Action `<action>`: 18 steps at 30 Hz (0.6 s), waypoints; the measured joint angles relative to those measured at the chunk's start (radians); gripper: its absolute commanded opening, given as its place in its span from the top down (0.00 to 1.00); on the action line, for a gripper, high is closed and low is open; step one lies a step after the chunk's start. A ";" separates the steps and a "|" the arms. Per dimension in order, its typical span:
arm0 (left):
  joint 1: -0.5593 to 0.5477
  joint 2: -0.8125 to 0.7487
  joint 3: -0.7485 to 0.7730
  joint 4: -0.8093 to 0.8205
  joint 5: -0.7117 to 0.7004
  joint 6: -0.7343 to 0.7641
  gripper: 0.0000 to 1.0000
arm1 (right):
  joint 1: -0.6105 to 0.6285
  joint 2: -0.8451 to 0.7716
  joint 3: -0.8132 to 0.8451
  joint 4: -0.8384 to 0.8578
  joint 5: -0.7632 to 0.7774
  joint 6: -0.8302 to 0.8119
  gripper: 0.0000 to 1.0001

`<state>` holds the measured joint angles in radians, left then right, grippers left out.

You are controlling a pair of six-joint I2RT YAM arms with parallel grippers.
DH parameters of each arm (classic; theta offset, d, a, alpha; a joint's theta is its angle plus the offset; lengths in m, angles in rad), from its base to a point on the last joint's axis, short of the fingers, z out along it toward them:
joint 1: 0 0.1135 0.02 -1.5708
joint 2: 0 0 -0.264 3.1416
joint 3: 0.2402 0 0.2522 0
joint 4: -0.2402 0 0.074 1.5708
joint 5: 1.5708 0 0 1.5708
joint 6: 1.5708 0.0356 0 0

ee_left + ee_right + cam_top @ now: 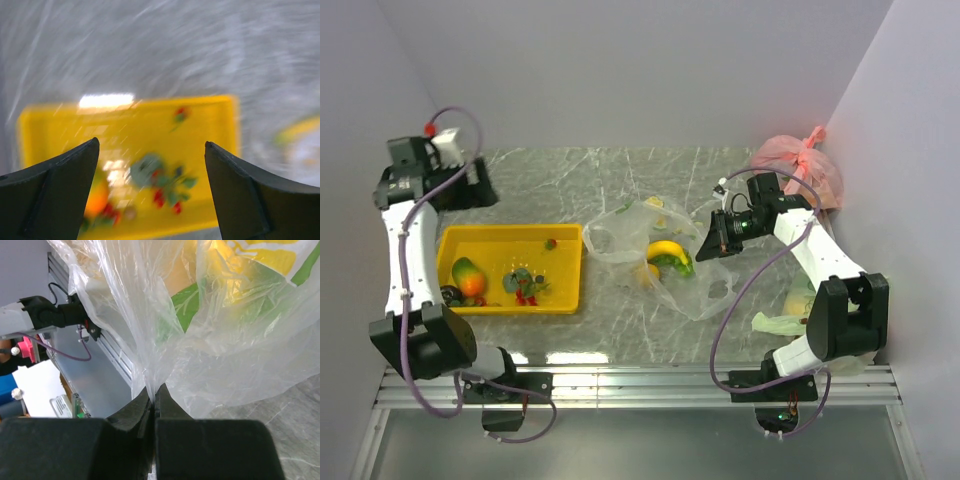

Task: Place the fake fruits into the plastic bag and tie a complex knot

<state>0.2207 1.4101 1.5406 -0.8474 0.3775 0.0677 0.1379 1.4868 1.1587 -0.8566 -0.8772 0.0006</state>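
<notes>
- left fingers [60, 175]: wide apart, nothing between them; they hang over the far left part of the table [620, 170], beyond the far left corner of the yellow tray [565, 270] (wrist view is blurred, the tray shows between the fingers)
- right fingers [152, 400]: pressed together on a gathered fold of the plastic bag [610, 238]; the film rises straight from the tips
- plastic bag: lies crumpled on the table just right of the tray, between it and the right fingers; a banana [665, 248] sits inside, touching something green [682, 265]; a further yellow fruit [647, 272] lies just beside them
- tray: holds an orange-and-green fruit [468, 278] at its left end, red berries [525, 295] with green leaves near the middle, one small red piece [551, 243] by the far wall
- pink bag [800, 165]: knotted, at the far right corner
- pale green bag [785, 320]: beside the right arm's base
</notes>
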 measured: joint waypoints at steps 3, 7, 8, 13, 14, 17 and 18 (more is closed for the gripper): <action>0.156 0.003 -0.075 -0.067 -0.066 0.002 0.05 | 0.000 0.005 0.002 -0.005 0.003 -0.013 1.00; 0.237 0.010 -0.166 -0.121 -0.172 -0.002 0.06 | 0.000 0.024 0.011 -0.018 0.005 -0.025 1.00; 0.238 0.009 -0.188 -0.127 -0.196 -0.004 0.07 | 0.000 0.031 0.016 -0.021 0.005 -0.026 1.00; 0.234 0.008 -0.303 -0.127 -0.304 -0.062 0.10 | 0.000 0.057 0.047 -0.029 0.005 -0.040 1.00; 0.234 0.008 -0.322 -0.126 -0.324 -0.074 0.10 | 0.000 0.061 0.053 -0.031 0.005 -0.044 1.00; 0.234 0.013 -0.372 -0.114 -0.391 -0.115 0.08 | 0.000 0.067 0.069 -0.039 0.005 -0.053 1.00; 0.234 0.018 -0.381 -0.108 -0.405 -0.123 0.07 | 0.000 0.068 0.074 -0.042 0.005 -0.058 1.00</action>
<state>0.4545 1.4277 1.1595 -0.9554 -0.0273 -0.0555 0.1379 1.5551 1.2331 -0.8986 -0.8726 -0.0578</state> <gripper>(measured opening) 0.915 0.007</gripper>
